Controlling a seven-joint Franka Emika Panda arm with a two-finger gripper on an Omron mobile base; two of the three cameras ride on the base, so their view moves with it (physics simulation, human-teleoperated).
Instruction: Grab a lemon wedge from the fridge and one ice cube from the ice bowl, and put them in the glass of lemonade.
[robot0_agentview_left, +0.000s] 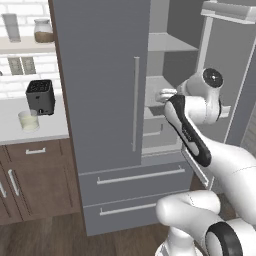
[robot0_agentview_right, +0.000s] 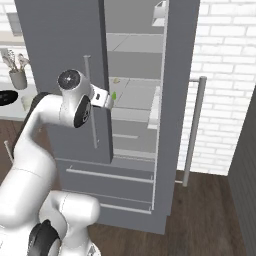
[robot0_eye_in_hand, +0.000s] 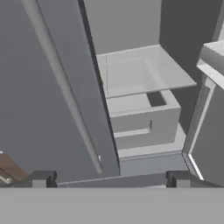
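Observation:
The grey fridge (robot0_agentview_left: 102, 85) has its left door shut and its right door (robot0_agentview_right: 177, 75) swung open. A tiny yellow-green lemon wedge (robot0_agentview_right: 114, 95) lies on a middle shelf (robot0_eye_in_hand: 144, 72), just inside the shut door's edge. My gripper (robot0_agentview_right: 107, 100) hovers in front of that opening, close to the wedge. In the hand view my gripper (robot0_eye_in_hand: 111, 179) is open, its two fingertips (robot0_eye_in_hand: 41, 178) far apart with nothing between them. The glass of lemonade (robot0_agentview_left: 28, 120) stands on the counter left of the fridge. The black ice bowl (robot0_agentview_right: 6, 97) sits there too; no ice cube can be made out.
A small beige lump (robot0_agentview_right: 115, 80) rests farther back on the shelf. A black toaster (robot0_agentview_left: 40, 96) stands behind the glass, and a grey utensil cup (robot0_agentview_right: 18, 77) behind the bowl. The open door's long handle (robot0_agentview_right: 195, 130) projects on the right. Two drawers (robot0_agentview_left: 135, 177) sit below.

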